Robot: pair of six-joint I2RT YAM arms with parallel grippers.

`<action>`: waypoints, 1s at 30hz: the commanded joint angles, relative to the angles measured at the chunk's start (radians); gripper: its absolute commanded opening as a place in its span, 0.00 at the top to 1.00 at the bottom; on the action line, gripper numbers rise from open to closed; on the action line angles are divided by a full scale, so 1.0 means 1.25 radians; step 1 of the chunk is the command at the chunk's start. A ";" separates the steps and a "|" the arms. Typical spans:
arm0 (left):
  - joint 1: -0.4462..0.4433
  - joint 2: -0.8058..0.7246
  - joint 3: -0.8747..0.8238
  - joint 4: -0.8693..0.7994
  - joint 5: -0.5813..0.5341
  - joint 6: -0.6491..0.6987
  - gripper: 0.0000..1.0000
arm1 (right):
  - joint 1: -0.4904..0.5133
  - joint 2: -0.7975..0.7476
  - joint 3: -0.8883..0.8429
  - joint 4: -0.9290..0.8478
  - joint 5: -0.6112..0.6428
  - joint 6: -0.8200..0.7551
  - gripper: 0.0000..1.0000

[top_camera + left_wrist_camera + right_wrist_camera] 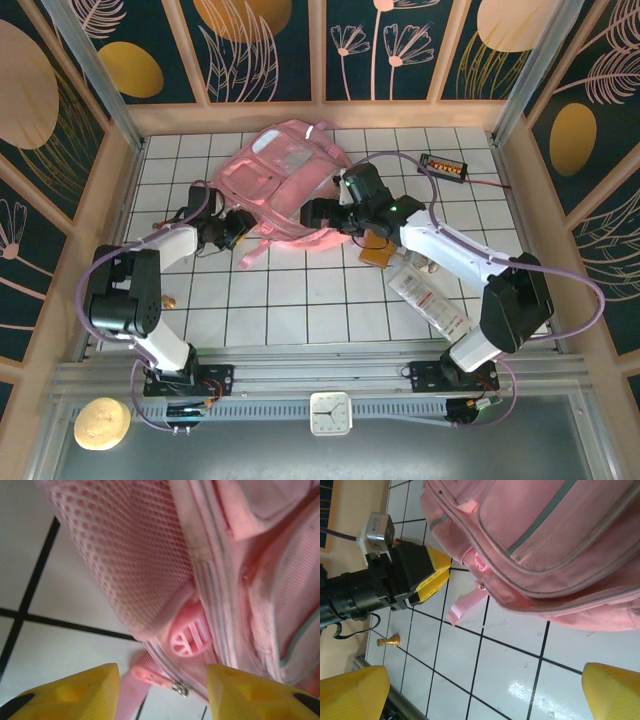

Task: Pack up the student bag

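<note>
Yellow wedge L gripper (163, 680), pink mesh student bag (145, 555), glossy tiled table (55, 650)

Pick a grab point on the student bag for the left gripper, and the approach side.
Take the loose pink strap at the corner of the student bag, by the zip pull. It sticks out over the table and is thin enough to pinch, unlike the bulky body. Come in low from the left arm's side, where the open left gripper faces it.

a white tiled desk (290, 310) with dark grid lines sits inside pale wooden frames (320, 112) holding dark leaf-patterned wall panels (395, 45).
</note>
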 commanded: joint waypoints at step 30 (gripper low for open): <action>-0.071 -0.066 0.129 0.212 0.100 -0.240 1.00 | 0.066 0.382 0.571 -0.449 0.066 0.009 0.18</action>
